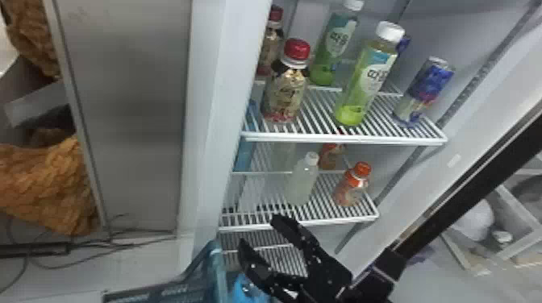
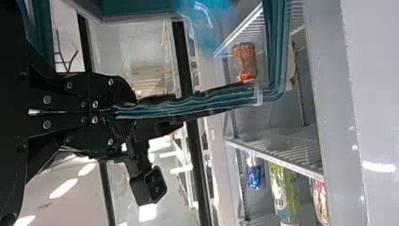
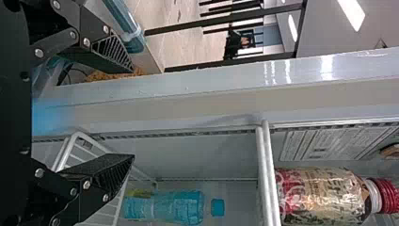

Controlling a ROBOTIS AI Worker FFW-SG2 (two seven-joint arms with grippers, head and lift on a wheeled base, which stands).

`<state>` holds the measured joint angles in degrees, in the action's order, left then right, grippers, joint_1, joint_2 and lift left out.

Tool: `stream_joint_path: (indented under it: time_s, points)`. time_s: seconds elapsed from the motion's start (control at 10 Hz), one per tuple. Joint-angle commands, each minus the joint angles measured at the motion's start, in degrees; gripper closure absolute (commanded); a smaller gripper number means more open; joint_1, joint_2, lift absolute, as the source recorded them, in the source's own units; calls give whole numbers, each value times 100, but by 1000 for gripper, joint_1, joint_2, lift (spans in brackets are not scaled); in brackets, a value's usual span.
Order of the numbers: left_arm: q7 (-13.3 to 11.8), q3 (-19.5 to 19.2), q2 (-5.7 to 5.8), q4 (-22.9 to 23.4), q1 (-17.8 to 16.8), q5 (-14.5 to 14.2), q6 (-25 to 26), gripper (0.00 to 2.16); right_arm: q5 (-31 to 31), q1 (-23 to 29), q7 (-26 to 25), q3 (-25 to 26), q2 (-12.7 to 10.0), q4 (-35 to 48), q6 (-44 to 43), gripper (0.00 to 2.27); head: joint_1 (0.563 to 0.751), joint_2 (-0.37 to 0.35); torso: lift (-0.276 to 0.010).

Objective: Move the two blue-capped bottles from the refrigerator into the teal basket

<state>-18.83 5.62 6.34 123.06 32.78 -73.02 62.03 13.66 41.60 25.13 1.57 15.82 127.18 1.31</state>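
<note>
The left tool (image 2: pixel 126 112) is pinched shut on the rim of the teal basket (image 2: pixel 193 108), most likely to keep it steady and close to the refrigerator (image 1: pixel 207 121), so that each bottle has only a short way to travel. The right tool (image 1: pixel 261 231) holds nothing and its fingers stand wide apart, which suits a grasp around a bottle's body. A blue-capped bottle (image 3: pixel 181 207) stands upright on the lower of the two stocked shelves, beyond the right tool's fingertips and near the refrigerator's side wall; that nearness probably calls for a careful reach, so a finger doesn't scrape the wall. Just below the right tool's fingertips, a bright blue thing (image 1: pixel 244 291) shows in the basket. It is likely the other bottle, though its cap can't be made out, which would put the job about half done. Also on that shelf are a pale bottle (image 1: pixel 302 181) and an orange-capped bottle (image 1: pixel 351 187). The upper shelf (image 1: pixel 342 139), farther above the right tool, carries red-capped bottles, green bottles and a can (image 1: pixel 427 88).
</note>
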Motion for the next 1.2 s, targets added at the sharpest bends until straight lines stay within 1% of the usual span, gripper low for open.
stream_joint_path:
  time_s: [0.0, 0.1, 0.3, 0.4, 0.7, 1.1]
  points:
    - [3, 0, -1, 5, -2, -2, -1, 1157, -4, -40, 0, 19, -35, -83, -202, 394, 695, -350, -163]
    - [3, 0, -1, 5, 12, -11, -1, 1157, -39, -124, 0, 89, -114, -224, -427, 394, 695, -350, -163]
    - [3, 9, -1, 5, -2, -11, -1, 1157, -153, -560, -61, 177, -343, -913, -1144, 392, 695, -350, -163]
    - [3, 9, -10, 5, -2, -11, -1, 1157, -241, -701, -167, 177, -404, -1152, -1411, 392, 695, -350, -163]
    - [3, -9, -19, 5, 12, -11, -1, 1157, -390, -912, -360, 212, -448, -1546, -1636, 392, 695, -350, -163]
    - [3, -9, -19, 5, 12, -2, -1, 1157, -540, -1460, -544, 142, -501, -2333, -1931, 391, 695, -350, -163]
